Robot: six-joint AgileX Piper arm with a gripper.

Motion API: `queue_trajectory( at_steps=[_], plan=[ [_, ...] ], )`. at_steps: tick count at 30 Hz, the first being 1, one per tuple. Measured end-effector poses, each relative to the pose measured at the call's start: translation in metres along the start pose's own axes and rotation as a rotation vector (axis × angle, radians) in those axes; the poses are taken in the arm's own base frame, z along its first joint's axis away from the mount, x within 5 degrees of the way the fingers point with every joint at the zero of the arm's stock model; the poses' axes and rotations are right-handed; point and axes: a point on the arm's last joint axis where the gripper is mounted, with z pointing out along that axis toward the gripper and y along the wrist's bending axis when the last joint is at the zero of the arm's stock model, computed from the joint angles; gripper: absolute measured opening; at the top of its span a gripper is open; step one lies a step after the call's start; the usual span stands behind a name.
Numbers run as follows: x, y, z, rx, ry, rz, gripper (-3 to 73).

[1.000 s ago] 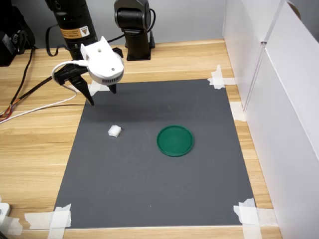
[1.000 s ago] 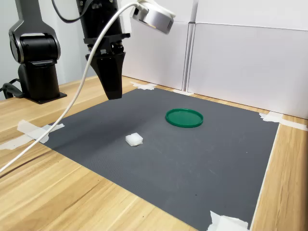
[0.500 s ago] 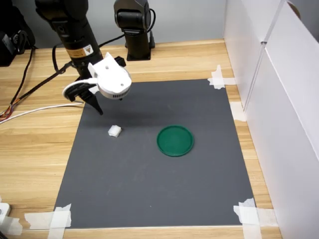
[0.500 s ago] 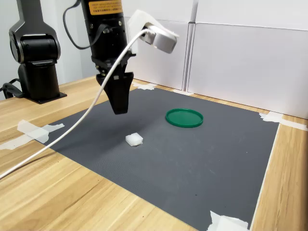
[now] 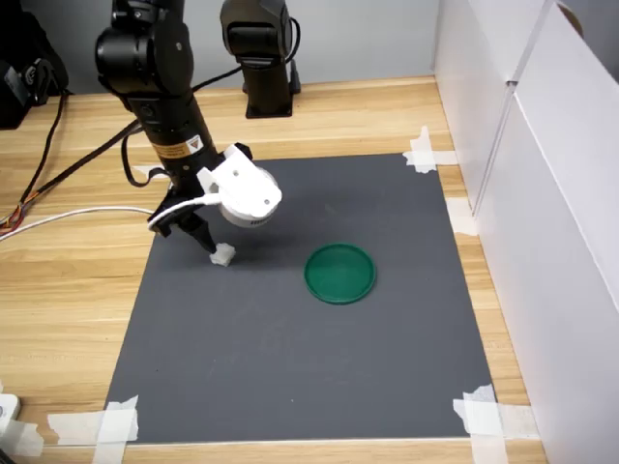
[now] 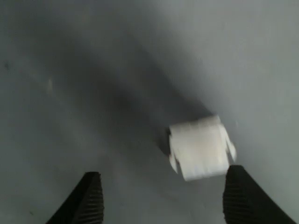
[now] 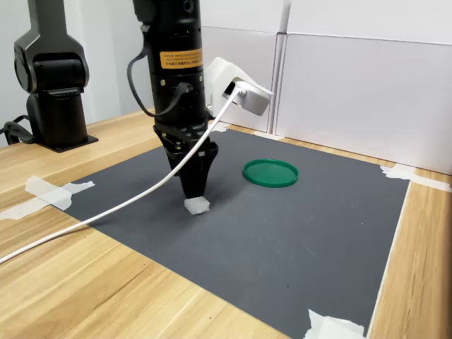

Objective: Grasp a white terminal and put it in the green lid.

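Terminal [image 6: 200, 148] first, since everything hangs on it: the small white block lies on the dark mat [image 5: 319, 367], and the gripper [image 6: 163, 196] is poised right over it. In the wrist view the two black fingertips [image 6: 91, 198] stand well apart, so the jaws are open, with nothing between them yet. The terminal sits closer to one fingertip than to the other, nearly beside it, and slightly ahead of the line joining the tips. I judge the gap is held wide so that the block can be straddled even when the approach is a little off centre. The wrist view is blurred, so I cannot tell whether that near tip touches the block.

In both exterior views the gripper [image 7: 195, 185] points almost straight down, its tips just above the terminal [image 7: 197, 205] and very near the mat. That upright stance suits a top-down pinch on so small and low a piece; a slanted approach would likely push it along the mat instead.

Outward from there, the lid [image 5: 339, 273] lies flat on the same mat, rim up, apart from the terminal [image 5: 222, 255] toward the first exterior view's right. Nothing stands between the two, so the carry looks short and unobstructed. The mat is taped at its corners [image 5: 116, 421] to the wooden table [image 5: 68, 290], presumably to keep it from sliding.

The step in hand appears to be the final lowering before closing; the grasp is not yet made.
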Motion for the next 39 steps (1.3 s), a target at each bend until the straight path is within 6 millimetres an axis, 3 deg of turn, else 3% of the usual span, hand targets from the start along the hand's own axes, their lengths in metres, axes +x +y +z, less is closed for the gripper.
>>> queue_trajectory(
  at_steps=[8, 32, 39],
  plan=[
    [-0.002, 0.000, 0.012, -0.029, 0.017, 0.004, 62.9],
    [-0.003, -0.002, 0.014, -0.032, 0.021, 0.034, 62.2],
    [-0.003, 0.000, -0.003, 0.001, 0.000, 0.037, 62.2]
  ],
)
